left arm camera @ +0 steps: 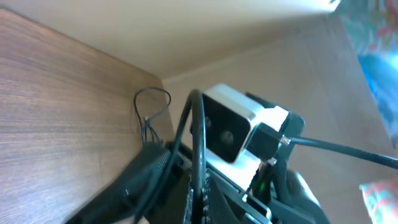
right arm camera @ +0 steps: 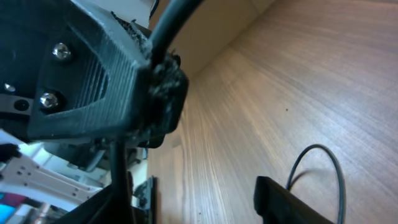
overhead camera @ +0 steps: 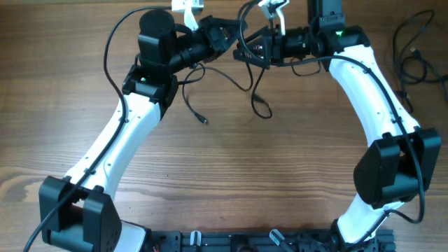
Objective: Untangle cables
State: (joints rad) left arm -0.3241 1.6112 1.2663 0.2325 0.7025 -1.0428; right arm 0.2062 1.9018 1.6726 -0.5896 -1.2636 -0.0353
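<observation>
Noted left fingers [overhead camera: 229, 38] clamped shut beside cables [overhead camera: 201, 119]; couldn't tell right fingers' [overhead camera: 241, 50] opening. Risked cinching strands between both fingers if pulled apart.

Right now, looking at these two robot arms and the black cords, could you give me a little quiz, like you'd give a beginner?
1. True or false: the left gripper and the right gripper are at opposite ends of the table.
2. Where does the loose bunch of cords lie? A: at the table's far right corner. B: between the bases of the two arms. C: under the left arm.
3. Which gripper is shut tight?

Key: 1 false, they are close together near the far edge. 2 A. 3 the left one.
</observation>
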